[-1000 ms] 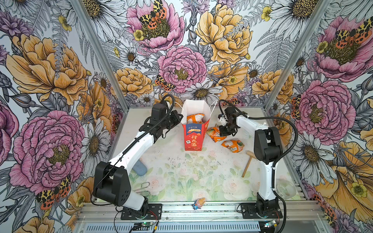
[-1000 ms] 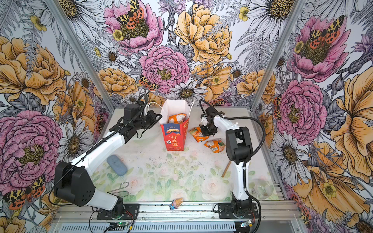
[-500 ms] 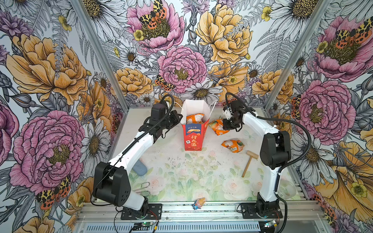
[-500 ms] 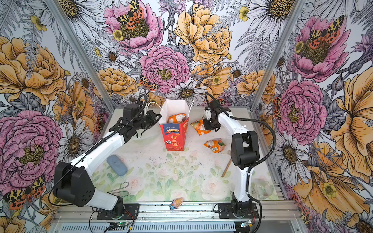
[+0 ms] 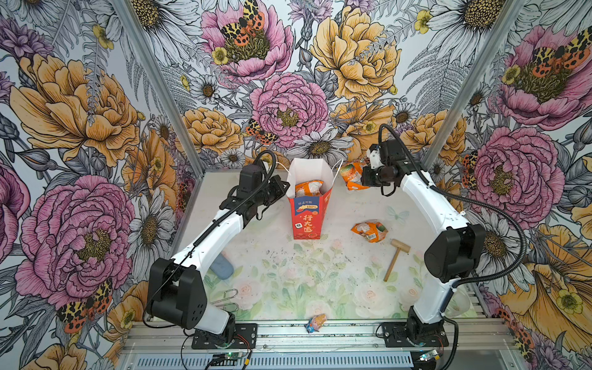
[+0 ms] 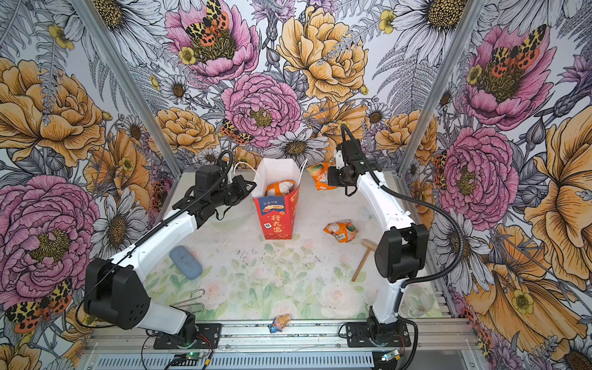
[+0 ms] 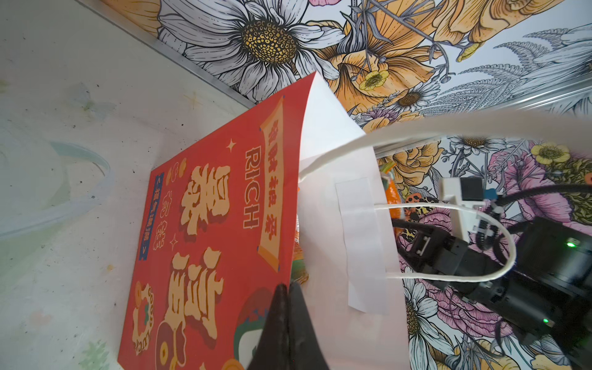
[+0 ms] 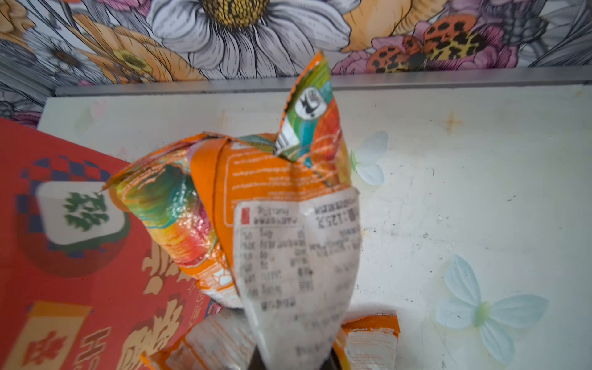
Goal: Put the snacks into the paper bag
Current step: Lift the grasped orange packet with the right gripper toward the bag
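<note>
L gripper [image 7: 288, 287] pinches paper bag [image 5: 307, 221] rim, R gripper [image 5: 364, 179] nips orange packet [image 5: 351, 174] (beside bag)

Crinkly orange plastic snack packet [image 8: 262, 179] in the right pincer [image 5: 361, 179]: white printed panel, rainbow-striped corner. Tall red paper bag [image 5: 307, 221] at the left pincer [image 7: 288, 290]: gold characters, blue panel, white inside.

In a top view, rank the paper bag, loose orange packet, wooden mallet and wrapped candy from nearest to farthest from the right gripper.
From the right gripper, shut on a held packet:
1. paper bag, just left of it.
2. loose orange packet, on the table toward the front.
3. wooden mallet, farther front right.
4. wrapped candy, at the front rail.
</note>
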You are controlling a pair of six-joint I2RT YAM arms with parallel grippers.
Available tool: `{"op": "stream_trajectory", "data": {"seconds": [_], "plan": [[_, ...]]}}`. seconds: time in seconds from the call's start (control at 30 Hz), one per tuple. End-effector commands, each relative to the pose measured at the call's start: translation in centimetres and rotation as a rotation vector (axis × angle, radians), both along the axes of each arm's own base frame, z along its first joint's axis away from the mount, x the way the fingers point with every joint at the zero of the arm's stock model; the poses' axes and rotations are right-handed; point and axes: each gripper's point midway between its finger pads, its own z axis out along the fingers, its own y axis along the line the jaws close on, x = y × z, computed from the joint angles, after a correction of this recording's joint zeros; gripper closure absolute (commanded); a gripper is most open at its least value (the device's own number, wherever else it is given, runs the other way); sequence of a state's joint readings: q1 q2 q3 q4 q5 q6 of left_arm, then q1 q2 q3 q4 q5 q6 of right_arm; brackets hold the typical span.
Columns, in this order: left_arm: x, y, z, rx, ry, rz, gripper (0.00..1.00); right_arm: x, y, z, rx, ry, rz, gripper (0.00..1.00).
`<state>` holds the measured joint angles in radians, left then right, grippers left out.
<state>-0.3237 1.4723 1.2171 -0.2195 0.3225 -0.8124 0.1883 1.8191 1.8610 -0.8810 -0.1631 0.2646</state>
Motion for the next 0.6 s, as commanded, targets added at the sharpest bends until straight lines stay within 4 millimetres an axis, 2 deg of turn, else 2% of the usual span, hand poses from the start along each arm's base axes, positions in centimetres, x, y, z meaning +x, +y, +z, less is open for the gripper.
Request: {"op": "stream_trajectory", "data": {"seconds": [0.0,0.2,0.33,0.47,0.57], "plan": [[-0.1,0.7,1.5,-0.013,-0.047,0.018,1.00,0.0,-0.6,8.5,0.093,-0.213,-0.071,1.00],[0.0,0.7,1.5,-0.018,-0.047,0.014,1.00,-0.5,-0.2,15.3,0.239,-0.399,-0.103,1.00],[-0.1,0.6,1.5,-0.019,-0.047,0.009,1.00,-0.9,0.4,18.9,0.309,-0.495,-0.095,1.00],[-0.1,0.6,1.5,-0.019,-0.049,0.011,1.00,-1.5,1.8,22.3,0.367,-0.590,-0.061,1.00],[-0.2,0.6,1.6,-0.020,-0.052,0.012,1.00,-1.9,3.6,24.6,0.424,-0.657,-0.026,1.00]]}}
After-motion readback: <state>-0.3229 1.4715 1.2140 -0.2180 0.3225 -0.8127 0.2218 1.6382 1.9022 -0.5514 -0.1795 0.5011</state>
